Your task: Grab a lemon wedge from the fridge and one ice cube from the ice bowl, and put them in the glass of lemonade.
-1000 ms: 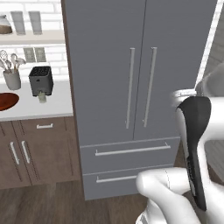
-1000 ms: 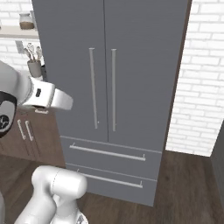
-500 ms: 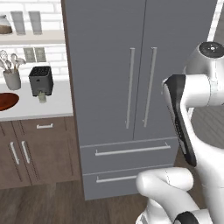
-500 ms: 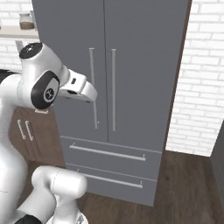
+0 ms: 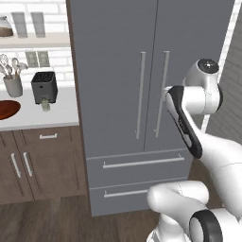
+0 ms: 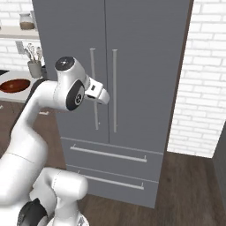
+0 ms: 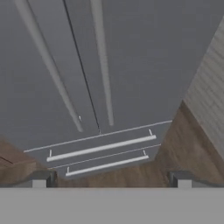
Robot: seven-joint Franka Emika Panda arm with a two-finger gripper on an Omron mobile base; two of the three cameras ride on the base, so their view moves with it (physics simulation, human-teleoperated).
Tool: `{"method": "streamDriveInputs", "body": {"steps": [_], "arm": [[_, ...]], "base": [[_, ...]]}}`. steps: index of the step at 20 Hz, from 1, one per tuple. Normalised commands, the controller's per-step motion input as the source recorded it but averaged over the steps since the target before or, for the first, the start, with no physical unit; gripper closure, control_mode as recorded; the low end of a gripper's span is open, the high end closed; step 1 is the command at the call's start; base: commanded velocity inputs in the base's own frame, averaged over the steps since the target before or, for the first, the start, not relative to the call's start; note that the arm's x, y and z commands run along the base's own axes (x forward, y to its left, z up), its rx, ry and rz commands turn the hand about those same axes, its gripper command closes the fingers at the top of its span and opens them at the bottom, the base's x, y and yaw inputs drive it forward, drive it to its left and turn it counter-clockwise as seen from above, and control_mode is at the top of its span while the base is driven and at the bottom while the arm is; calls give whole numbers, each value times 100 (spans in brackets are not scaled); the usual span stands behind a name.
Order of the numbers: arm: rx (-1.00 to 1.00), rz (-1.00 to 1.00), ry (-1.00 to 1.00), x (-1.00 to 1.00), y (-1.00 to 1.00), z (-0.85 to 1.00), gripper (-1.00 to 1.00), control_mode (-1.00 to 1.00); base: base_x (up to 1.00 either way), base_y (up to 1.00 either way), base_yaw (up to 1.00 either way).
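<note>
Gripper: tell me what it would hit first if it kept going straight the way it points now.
Probably the fridge: the open gripper faces its closed doors, tilted down toward the drawers. Nothing stands between, though depth is hard to judge.

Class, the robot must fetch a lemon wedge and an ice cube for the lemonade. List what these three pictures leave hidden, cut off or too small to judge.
- Fridge contents, lemon wedge included: both doors shut in every view.
- Ice bowl: cut by the left edge in the left base view; any ice cube too small to see.
- Glass of lemonade: tiny in front of the black toaster; its fill level is unreadable.
- Gripper: the hand view shows just its fingertips, set wide apart.
</note>
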Motion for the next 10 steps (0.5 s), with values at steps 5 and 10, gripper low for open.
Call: {"method": "streamDriveInputs", "body": {"steps": [5,10], "arm": [[0,1,-6,63,-3,11,-100,-100],[0,0,-10,4,-12,43,-100,-100]], "base": [[0,0,0],[0,0,0]]}}
